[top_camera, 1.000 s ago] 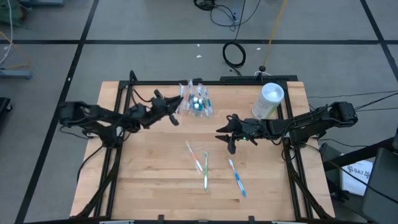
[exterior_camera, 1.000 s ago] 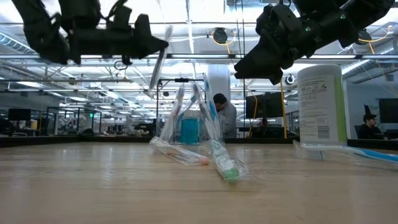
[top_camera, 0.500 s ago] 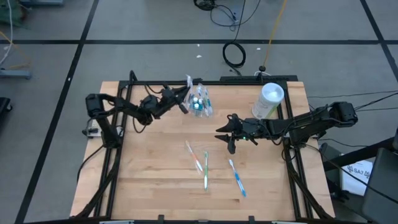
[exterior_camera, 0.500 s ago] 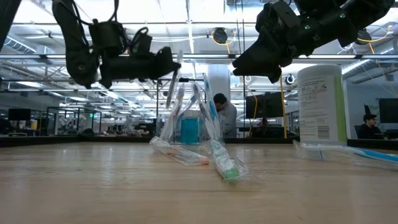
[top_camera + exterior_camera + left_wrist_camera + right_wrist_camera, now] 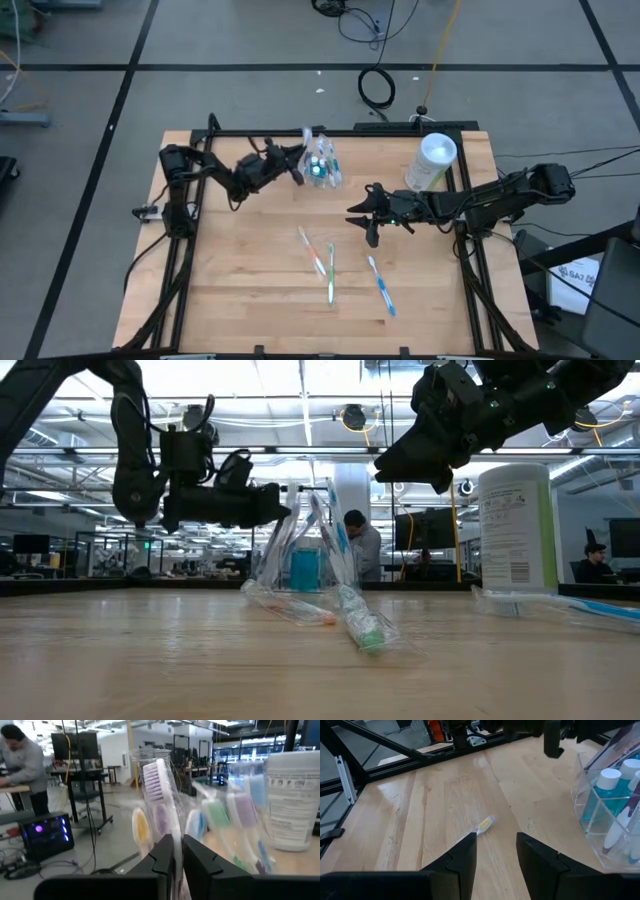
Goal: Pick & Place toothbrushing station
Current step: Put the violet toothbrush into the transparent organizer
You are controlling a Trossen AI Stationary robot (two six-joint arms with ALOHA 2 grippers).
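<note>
Left gripper [image 5: 296, 170]: at the clear holder [image 5: 320, 165] near the table's [image 5: 250, 300] far edge, my fingers [image 5: 162, 857] pinched on a wrapped purple brush [image 5: 159, 785] standing among the holder's other brushes. Right gripper [image 5: 358, 222]: mid-table, raised, fingers apart, nothing held. Three loose brushes [image 5: 331, 272] lie on the wood nearby. White canister [image 5: 432, 162]: far right, upright.

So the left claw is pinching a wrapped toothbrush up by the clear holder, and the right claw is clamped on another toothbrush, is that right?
Not quite. The right gripper holds nothing: the right wrist view shows its fingers apart, with only a wrapped toothbrush lying on the table seen between them. The rest stands: in the left wrist view the left gripper pinches a wrapped toothbrush beside the clear holder.
</note>
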